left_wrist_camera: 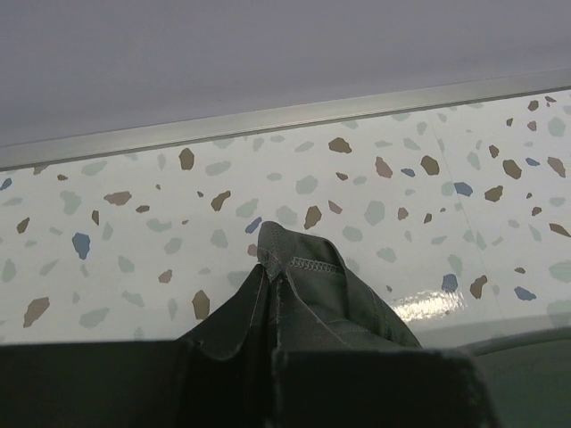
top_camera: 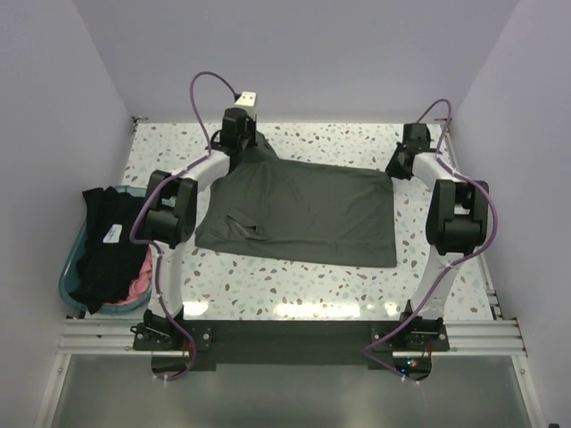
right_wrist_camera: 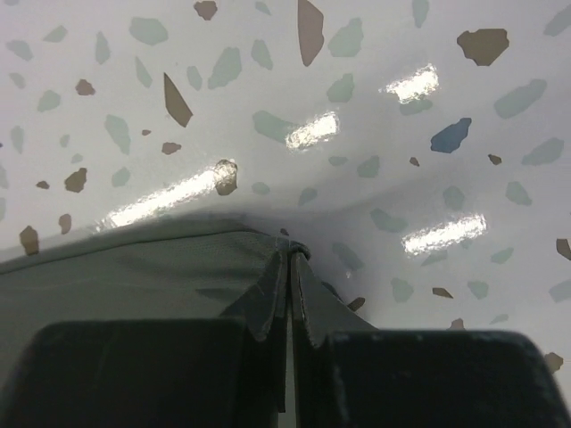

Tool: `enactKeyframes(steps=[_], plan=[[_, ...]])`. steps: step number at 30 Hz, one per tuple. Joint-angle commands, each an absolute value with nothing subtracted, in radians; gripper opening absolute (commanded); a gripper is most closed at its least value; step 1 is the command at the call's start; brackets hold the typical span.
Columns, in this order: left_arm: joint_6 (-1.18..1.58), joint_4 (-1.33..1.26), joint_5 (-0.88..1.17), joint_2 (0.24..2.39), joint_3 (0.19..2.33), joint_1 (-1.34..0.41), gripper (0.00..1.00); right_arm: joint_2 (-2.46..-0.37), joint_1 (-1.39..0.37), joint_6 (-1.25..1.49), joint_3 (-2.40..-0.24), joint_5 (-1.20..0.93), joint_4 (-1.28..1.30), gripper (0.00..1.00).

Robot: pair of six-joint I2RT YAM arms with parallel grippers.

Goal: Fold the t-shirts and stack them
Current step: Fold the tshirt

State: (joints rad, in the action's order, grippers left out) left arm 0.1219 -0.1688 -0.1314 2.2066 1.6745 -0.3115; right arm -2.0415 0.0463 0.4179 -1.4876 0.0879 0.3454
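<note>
A teal plastic tub [top_camera: 66,278] holds a black t-shirt [top_camera: 105,254] and pink t-shirt [top_camera: 138,285]; left gripper [left_wrist_camera: 270,355] and right gripper [right_wrist_camera: 290,323] clamp tight on the dark olive-green t-shirt [top_camera: 308,214].

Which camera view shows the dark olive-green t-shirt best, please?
The top external view: there nearly the whole olive-green t-shirt lies spread on the table. The left wrist view shows only a bunched, stitched corner pinched in the left gripper; the right wrist view shows only a corner pinched in the right gripper.
</note>
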Motion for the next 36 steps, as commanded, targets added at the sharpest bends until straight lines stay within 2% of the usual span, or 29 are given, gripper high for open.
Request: enactKeyframes(steps=[1, 24, 31, 34, 35, 36], plan=[[0.175, -0.259, -0.152, 2.099, 1.602, -0.302, 0.00, -1.922, 0.049, 0.443, -1.433, 0.109, 0.246, 0.00], [0.472, -0.258, -0.328, 1.652, 1.006, -0.348, 0.00, -1.599, 0.049, 0.554, -1.019, 0.155, 0.210, 0.00], [0.580, -0.212, -0.360, 1.566, 0.848, -0.359, 0.00, -1.536, 0.049, 0.586, -0.924, 0.088, 0.184, 0.00], [0.633, -0.157, -0.399, 1.551, 0.822, -0.357, 0.32, -1.511, 0.049, 0.595, -0.875, 0.038, 0.158, 0.23], [0.638, -0.164, -0.397, 1.522, 0.806, -0.359, 0.53, -1.502, 0.049, 0.594, -0.847, 0.029, 0.147, 0.37], [0.653, -0.187, -0.388, 1.499, 0.763, -0.359, 0.64, -1.476, 0.049, 0.588, -0.833, 0.020, 0.134, 0.43]])
